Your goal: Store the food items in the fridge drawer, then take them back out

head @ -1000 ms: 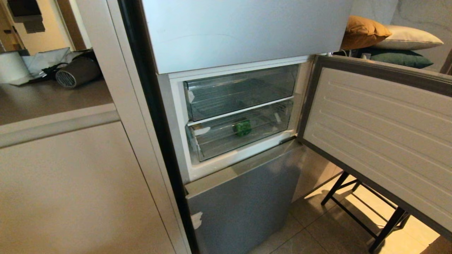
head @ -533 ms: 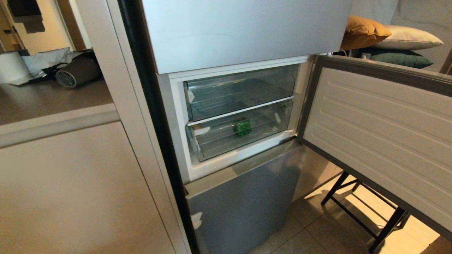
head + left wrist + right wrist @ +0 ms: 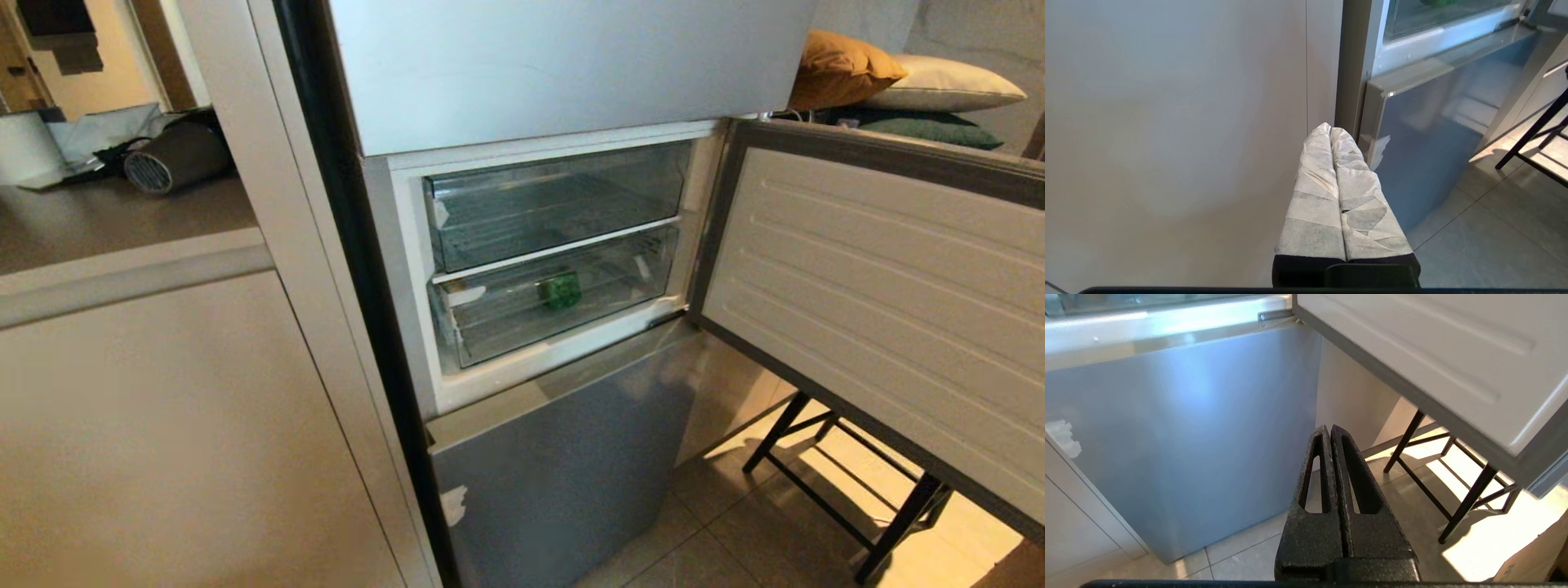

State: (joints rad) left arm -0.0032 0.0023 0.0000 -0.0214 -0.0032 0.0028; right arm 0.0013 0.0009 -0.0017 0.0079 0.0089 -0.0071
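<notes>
The green bell pepper lies inside the lower clear fridge drawer, which is pushed in behind the open middle door. An empty clear drawer sits above it. The potato is out of view. In the left wrist view a sliver of the pepper shows above the white frame. My left gripper, wrapped in white, is shut and empty, low beside the beige cabinet and the silver-grey bottom panel. My right gripper, black, is shut and empty, low in front of that panel, under the open door. Neither arm shows in the head view.
The open door juts out to the right above a black metal stand on the tiled floor. Beige cabinets and a counter with a grey cylinder lie to the left. Cushions rest behind the door.
The whole head view has shifted slightly, with everything a little higher in the picture: the camera moved. The pepper, drawers and door have kept their places.
</notes>
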